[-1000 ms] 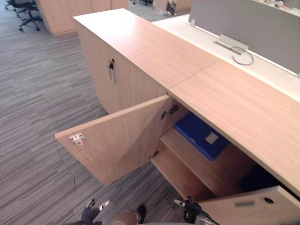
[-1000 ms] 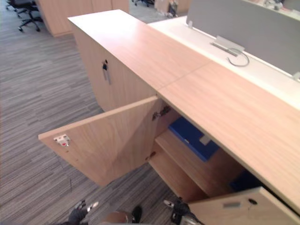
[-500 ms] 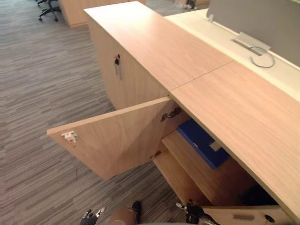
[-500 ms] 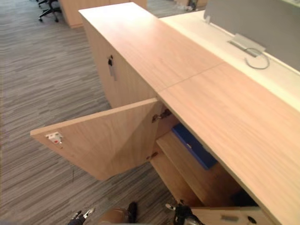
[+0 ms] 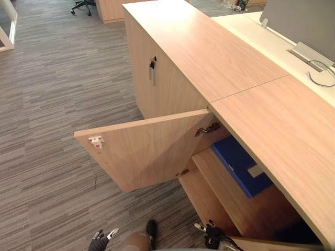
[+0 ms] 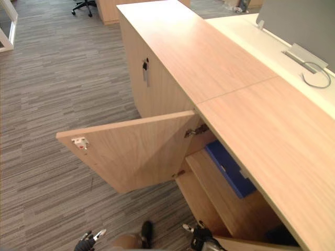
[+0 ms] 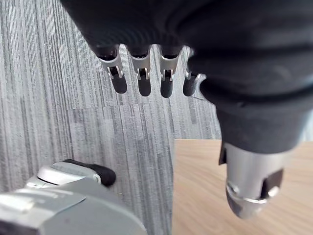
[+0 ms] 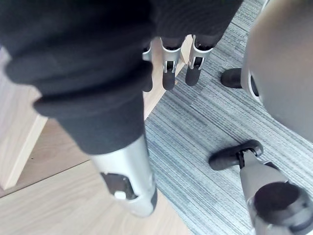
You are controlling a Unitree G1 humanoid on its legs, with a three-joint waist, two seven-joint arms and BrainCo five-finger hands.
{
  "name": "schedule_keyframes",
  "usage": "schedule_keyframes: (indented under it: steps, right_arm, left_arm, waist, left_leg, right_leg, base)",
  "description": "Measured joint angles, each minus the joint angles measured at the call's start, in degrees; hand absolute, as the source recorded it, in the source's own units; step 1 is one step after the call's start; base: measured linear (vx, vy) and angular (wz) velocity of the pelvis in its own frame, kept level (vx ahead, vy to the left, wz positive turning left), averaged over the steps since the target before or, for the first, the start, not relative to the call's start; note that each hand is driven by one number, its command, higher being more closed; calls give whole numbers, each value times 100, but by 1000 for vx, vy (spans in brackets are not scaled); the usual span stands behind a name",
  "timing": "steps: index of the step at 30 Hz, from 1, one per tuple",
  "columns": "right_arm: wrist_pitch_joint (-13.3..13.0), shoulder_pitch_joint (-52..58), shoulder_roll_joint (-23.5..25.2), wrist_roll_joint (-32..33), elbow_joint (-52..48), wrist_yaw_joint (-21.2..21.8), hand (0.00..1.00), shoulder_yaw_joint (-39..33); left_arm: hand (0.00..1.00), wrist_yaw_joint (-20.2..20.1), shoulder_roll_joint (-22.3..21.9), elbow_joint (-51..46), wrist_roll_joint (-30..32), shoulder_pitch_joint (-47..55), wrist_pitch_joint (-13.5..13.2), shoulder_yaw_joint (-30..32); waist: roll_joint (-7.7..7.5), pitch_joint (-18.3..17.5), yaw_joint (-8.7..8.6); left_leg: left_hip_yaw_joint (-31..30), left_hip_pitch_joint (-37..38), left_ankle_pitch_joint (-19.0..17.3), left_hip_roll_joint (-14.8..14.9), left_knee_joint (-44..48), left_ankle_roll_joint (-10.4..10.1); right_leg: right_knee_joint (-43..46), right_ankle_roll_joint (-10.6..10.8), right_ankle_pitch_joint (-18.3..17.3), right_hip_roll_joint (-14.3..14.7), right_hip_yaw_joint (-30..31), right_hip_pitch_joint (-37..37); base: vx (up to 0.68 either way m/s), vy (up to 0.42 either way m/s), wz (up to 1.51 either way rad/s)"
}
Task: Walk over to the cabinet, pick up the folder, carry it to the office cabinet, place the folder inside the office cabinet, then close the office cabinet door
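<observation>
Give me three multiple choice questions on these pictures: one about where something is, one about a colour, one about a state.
1. Where is the folder?
A. on the carpet
B. on a shelf inside the open cabinet
C. on a chair

2. What colour is the folder?
A. red
B. green
C. blue

3. How is the cabinet door beside the folder?
A. swung open
B. shut
C. taken off

Answers:
1 B: it lies flat on the shelf, under the cabinet's top.
2 C: its cover is blue.
3 A: the door stands out over the carpet, held by its hinges.
</observation>
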Motion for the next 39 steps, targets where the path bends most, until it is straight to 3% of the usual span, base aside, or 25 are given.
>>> schedule_keyframes:
  steps: [3,6,7,8,9,10,11,12,14,17,20,23,25,26,27,29,30,33,34,36,39]
  right_arm:
    - [0,86,-16,5,-122,-20,0,2]
    - [0,67,-58,10,-110,-41,0,-27]
    - [-1,40,-77,10,-85,-38,0,-97]
    - [-5,66,-94,18,-92,-39,0,-203]
    - [-11,99,-122,20,-105,-42,0,-202]
    - [-22,200,-219,21,-155,-43,0,-201]
    - [-21,238,-301,18,-147,-46,0,-236]
    - [3,238,-258,13,-117,-44,0,-359]
    - [6,293,-199,11,-123,-47,0,-461]
    - [-66,452,-186,2,-382,-50,0,-465]
    - [-71,514,-126,-12,-587,-31,0,-444]
    - [-73,515,-106,-25,-680,22,0,-433]
    - [-69,515,-179,-12,-725,46,0,-419]
    - [-72,518,-265,-4,-793,57,0,-416]
    - [-70,543,-335,-14,-856,69,0,-416]
    - [-46,563,-401,-103,-724,141,0,-451]
    - [-37,599,-399,-207,-662,183,0,-444]
    - [63,643,-373,-231,-432,309,0,-417]
    - [69,614,-433,-225,-438,333,0,-447]
    - [119,641,-559,-234,-398,339,0,-443]
    - [147,850,-586,-228,-361,339,0,-383]
  left_arm:
    - [0,-11,-49,-43,-78,72,1,69]
    - [0,14,-45,-127,-103,62,-8,97]
    - [0,18,-77,-136,-105,55,-7,119]
    - [0,41,-177,-131,-105,122,13,298]
    - [0,62,-206,-130,-104,181,25,352]
    - [0,94,-218,-129,-99,237,32,353]
    - [0,99,-240,-141,-96,205,32,351]
    - [0,99,-177,-149,-88,-47,23,288]
    - [0,92,-75,-264,-5,-235,16,85]
    - [0,68,-41,-345,323,-217,8,-74]
    - [0,27,181,-594,746,-209,22,-131]
    - [0,36,369,-671,1050,-424,57,12]
    - [0,38,369,-879,1180,-473,111,170]
    - [0,37,379,-1027,1245,-480,146,363]
    - [0,37,418,-1205,1324,-533,164,588]
    - [0,37,574,-1540,1420,-580,168,893]
    - [0,40,663,-1692,1455,-574,172,1060]
    - [0,45,1001,-1941,1734,-634,245,1368]
    - [0,54,986,-1932,1811,-702,336,1438]
    - [0,61,997,-1927,1836,-810,387,1491]
    - [0,104,1231,-1574,1800,-1081,383,1615]
  waist:
    - [37,-6,-20]
    - [-7,-31,-62]
    - [35,4,-50]
    - [104,-5,-43]
    - [138,-24,-49]
    - [257,-103,-101]
    - [367,-189,-126]
    - [232,-143,-205]
    - [111,-107,-291]
    - [109,-47,-346]
    - [103,-13,-373]
    - [50,112,-386]
    - [159,182,-385]
    - [319,216,-368]
    - [346,224,-410]
    - [345,175,-396]
    - [332,101,-371]
    - [165,-121,-282]
    - [314,-81,-294]
    - [377,-75,-318]
    - [333,-150,-309]
  left_leg:
    - [-36,4,-102,64,249,24]
    - [-155,-51,265,-142,-74,-164]
    - [-584,-318,237,-192,450,-151]
    - [-1048,-654,-180,-61,1532,-197]
    - [-1204,-632,-320,75,1786,-368]
    - [-1556,-476,-498,360,1695,-762]
    - [-1785,-368,-669,285,1364,-821]
    - [-1766,-327,-457,79,997,-645]
    - [-1729,-238,-110,-156,418,-515]
    - [-1380,339,256,-299,-432,-321]
    - [-965,763,429,-288,-970,-217]
    - [-606,794,482,-258,-1068,-174]
    - [-389,768,618,-127,-1129,-78]
    - [-120,747,843,43,-1274,44]
    - [-13,820,961,96,-1436,90]
    - [110,911,1070,221,-1647,-2]
    - [157,913,1141,273,-1791,-97]
    - [259,899,1502,282,-2421,-430]
    - [281,904,1614,390,-2525,-499]
    - [267,1039,1761,554,-2510,-587]
    - [236,1295,1862,751,-2531,-689]
  right_leg:
    - [60,4,-62,69,80,6]
    - [121,22,-39,-141,160,-272]
    - [233,79,-14,-195,181,-402]
    - [374,104,2,-196,299,-478]
    - [437,119,12,-186,348,-483]
    - [504,152,31,-128,402,-504]
    - [542,185,62,-142,428,-570]
    - [610,182,148,-346,427,-746]
    - [717,104,419,-631,444,-971]
    - [920,-32,797,-883,690,-1119]
    - [984,-282,993,-876,973,-1235]
    - [545,-175,1248,-887,725,-1241]
    - [233,-282,1546,-759,665,-1296]
    - [280,-384,1489,-712,528,-1313]
    - [1044,-488,1069,-920,251,-1360]
    - [1792,-463,644,-1113,-6,-1220]
    - [1793,-334,551,-1080,-105,-1085]
    - [289,60,384,-671,-300,-627]
    - [181,96,454,-496,-288,-631]
    - [229,39,406,-366,-259,-585]
    - [214,-62,249,-169,-258,-328]
  base:
    - [-95,6,-12]
    - [-114,23,9]
    - [-121,72,-24]
    - [-54,86,-49]
    - [2,153,-55]
    - [66,237,-30]
    - [-2,328,-4]
    - [-57,289,14]
    - [-139,216,13]
    - [-134,165,-42]
    - [-131,99,-63]
    - [-144,19,-61]
    - [-119,-15,-62]
    - [-193,-39,-67]
    - [-165,-42,-49]
    - [-109,-54,-40]
    - [-79,-131,-48]
    - [-50,-166,-48]
    - [-78,-223,-49]
    - [-51,-139,-21]
    - [-16,-196,-7]
